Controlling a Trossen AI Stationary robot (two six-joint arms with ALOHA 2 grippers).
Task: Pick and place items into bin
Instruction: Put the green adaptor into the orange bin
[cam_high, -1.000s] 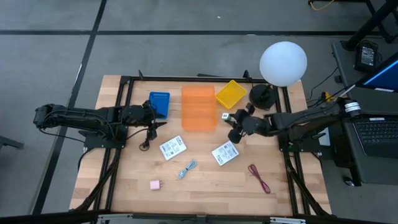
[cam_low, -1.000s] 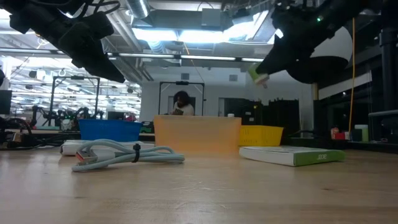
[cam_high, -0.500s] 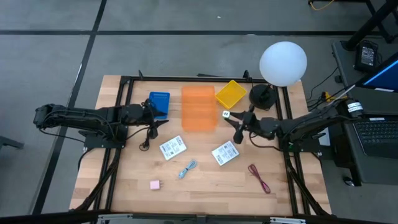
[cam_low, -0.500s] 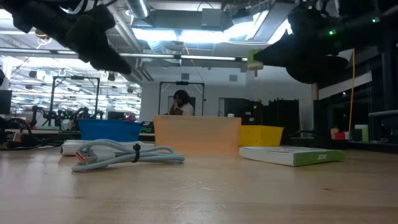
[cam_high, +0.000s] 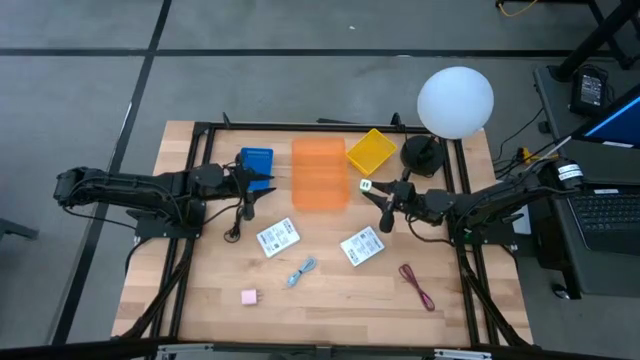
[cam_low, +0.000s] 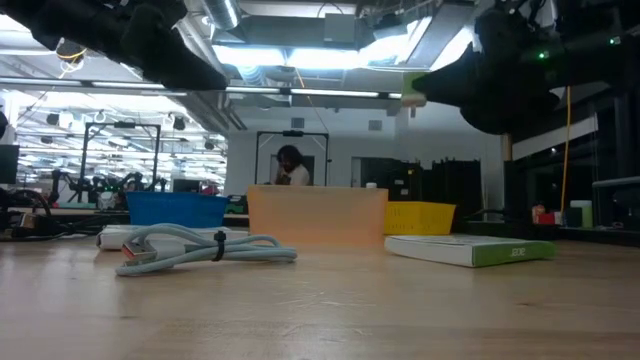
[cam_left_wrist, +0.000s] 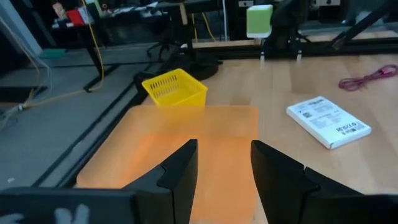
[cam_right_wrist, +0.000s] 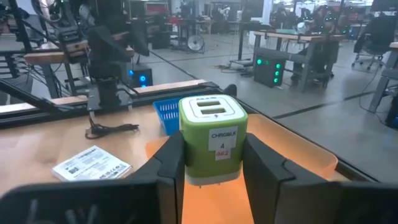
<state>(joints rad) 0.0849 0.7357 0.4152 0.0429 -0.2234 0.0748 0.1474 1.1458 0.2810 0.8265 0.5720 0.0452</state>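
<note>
So the right gripper (cam_right_wrist: 212, 165) has its two fingers (cam_right_wrist: 171, 168) clamped on either side of a little green cube (cam_right_wrist: 213, 148) with a white top and a small label on its face. It's up in the air, not on the table. From overhead the cube (cam_high: 366, 185) sits just off the right edge of the orange bin (cam_high: 319, 174), close to the yellow basket (cam_high: 371, 150), and the right gripper (cam_high: 374, 192) reaches in from the right side of the table. The low view shows the cube (cam_low: 414, 87) well above the bin's rim.

The left gripper (cam_left_wrist: 224, 163) has its fingers (cam_left_wrist: 179, 168) apart with nothing between them, and it's looking straight across the orange bin. Overhead, it (cam_high: 262, 182) hovers over the front part of the blue bin (cam_high: 256, 166).

Stuff left on the wood table (cam_high: 330, 300): two white packets (cam_high: 277, 237) (cam_high: 361, 246) below the orange bin, a light-blue cord (cam_high: 302, 270) between them and a bit nearer the front, a pink cube (cam_high: 249, 296) toward the front left, a dark-red cord (cam_high: 417, 285) front right, and a black cord (cam_high: 239, 218) under the left arm. The white globe lamp (cam_high: 455, 101) stands at the back right corner.
</note>
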